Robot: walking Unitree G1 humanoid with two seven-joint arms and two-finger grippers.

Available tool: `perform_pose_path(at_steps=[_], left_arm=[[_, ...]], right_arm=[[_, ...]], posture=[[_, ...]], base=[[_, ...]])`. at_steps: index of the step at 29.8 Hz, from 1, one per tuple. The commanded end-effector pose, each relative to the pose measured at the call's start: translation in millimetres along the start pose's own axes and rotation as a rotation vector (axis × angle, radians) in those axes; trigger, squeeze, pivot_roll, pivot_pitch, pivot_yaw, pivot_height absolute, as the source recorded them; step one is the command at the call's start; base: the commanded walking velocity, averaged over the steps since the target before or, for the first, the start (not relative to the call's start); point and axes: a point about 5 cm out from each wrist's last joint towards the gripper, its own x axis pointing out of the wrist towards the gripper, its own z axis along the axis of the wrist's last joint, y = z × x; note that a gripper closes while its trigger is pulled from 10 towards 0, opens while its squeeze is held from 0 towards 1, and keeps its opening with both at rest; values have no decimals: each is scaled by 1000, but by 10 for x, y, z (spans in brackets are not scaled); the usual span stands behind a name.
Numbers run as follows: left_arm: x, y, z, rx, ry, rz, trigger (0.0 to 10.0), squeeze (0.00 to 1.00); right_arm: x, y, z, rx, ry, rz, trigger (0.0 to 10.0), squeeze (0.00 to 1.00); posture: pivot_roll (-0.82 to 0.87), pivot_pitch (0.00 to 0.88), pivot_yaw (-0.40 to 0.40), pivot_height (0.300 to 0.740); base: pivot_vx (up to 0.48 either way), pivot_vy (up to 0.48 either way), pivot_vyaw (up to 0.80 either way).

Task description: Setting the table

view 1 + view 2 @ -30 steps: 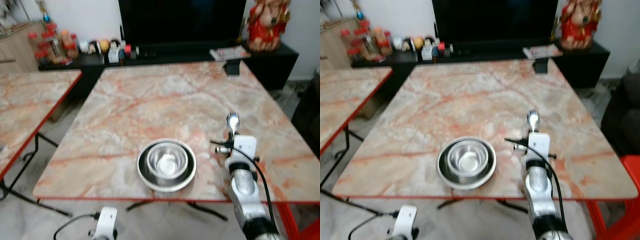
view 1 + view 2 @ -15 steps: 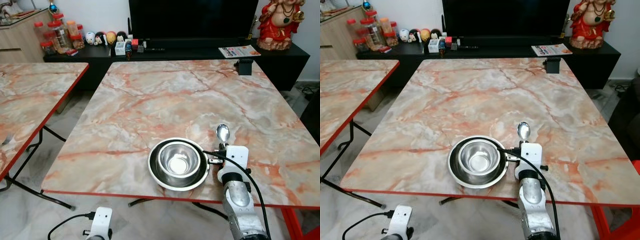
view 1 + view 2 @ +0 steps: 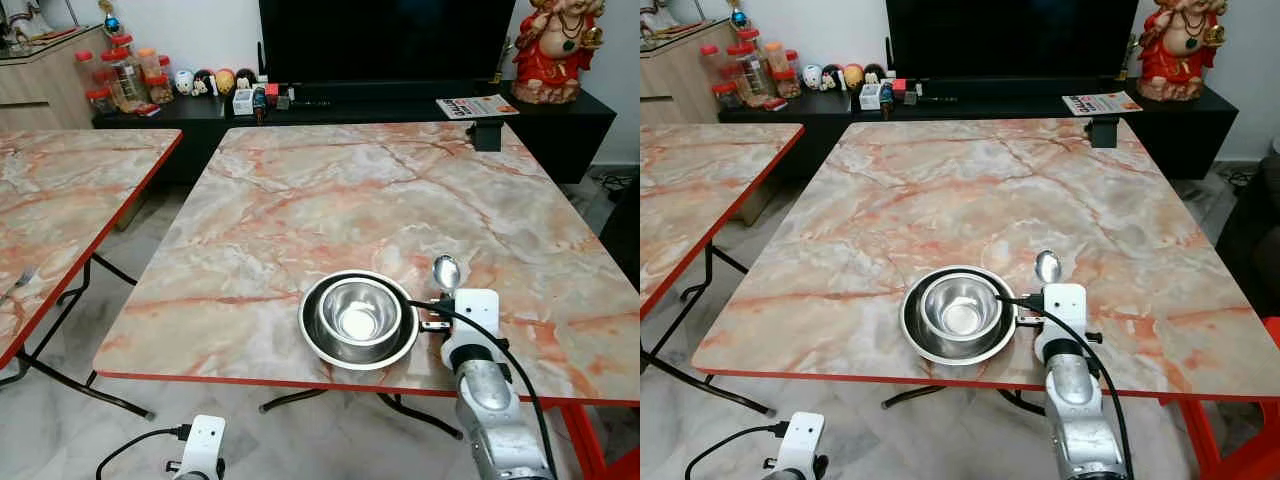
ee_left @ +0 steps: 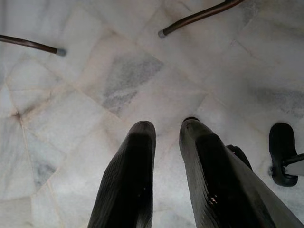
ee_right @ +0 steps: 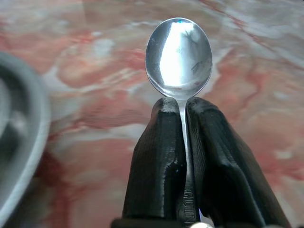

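The left gripper [image 4: 164, 130] hangs idle below table height, over the pale marble floor [image 4: 95, 85]. Its two black fingers stand slightly apart and hold nothing.

On the near edge of the marble table [image 3: 330, 200] sits a round steel plate [image 3: 312, 335] with a steel bowl [image 3: 358, 315] nested inside it. The bowl appears empty. This setting lies a little left of the table's centre line.

Just right of the plate, the right gripper [image 5: 183, 107] is extended over the tabletop. Its fingers are pressed together on the handle of a steel spoon [image 5: 179, 57]. The spoon's bowl projects past the fingertips and points toward the far side of the table. In the head views the spoon [image 3: 445, 271] sits just beyond the white wrist housing, beside the plate rim and apart from it. Whether the spoon bowl touches the table surface cannot be determined.

Step in hand, by judgement: placement of the spoon to the right of the plate. Plate and bowl are already positioned; the spoon is not yet released.

The next move calls for:
1. Lowering the right gripper until the spoon lies flat on the marble.
2. Keeping the handle roughly parallel to the plate's right side, clear of the rim.
3. Spreading the fingers only once the spoon is supported, to avoid it dropping or rolling.

A black cable [image 3: 500, 345] runs along the right arm near the plate and should stay clear of the rim.
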Motion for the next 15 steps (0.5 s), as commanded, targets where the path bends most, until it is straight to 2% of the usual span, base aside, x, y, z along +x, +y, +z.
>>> perform_pose_path(at_steps=[1, 6, 9, 13, 15], left_arm=[[-3, 19, -15, 2, 8, -1, 10000, 0], [-2, 13, -13, 4, 8, -4, 10000, 0], [-1, 4, -8, 4, 7, -7, 10000, 0], [-1, 4, -9, 4, 7, -7, 10000, 0], [-2, 6, -15, 8, 10, -8, 10000, 0]], right_arm=[[6, -6, 105, 11, -23, 8, 10000, 0], [0, -15, 89, 19, 15, 29, 10000, 0], [-23, 36, 33, 87, 53, 50, 10000, 0], [-27, 40, 36, 90, 58, 54, 10000, 0], [-41, 129, -40, 108, 90, 61, 10000, 0]], posture=[[-142, 0, 55, 740], [-142, 0, 53, 740], [-141, 0, 53, 740], [-141, 0, 53, 740], [-139, 0, 54, 740]], base=[[0, 0, 0], [0, 0, 0], [0, 0, 0], [0, 0, 0], [0, 0, 0]])
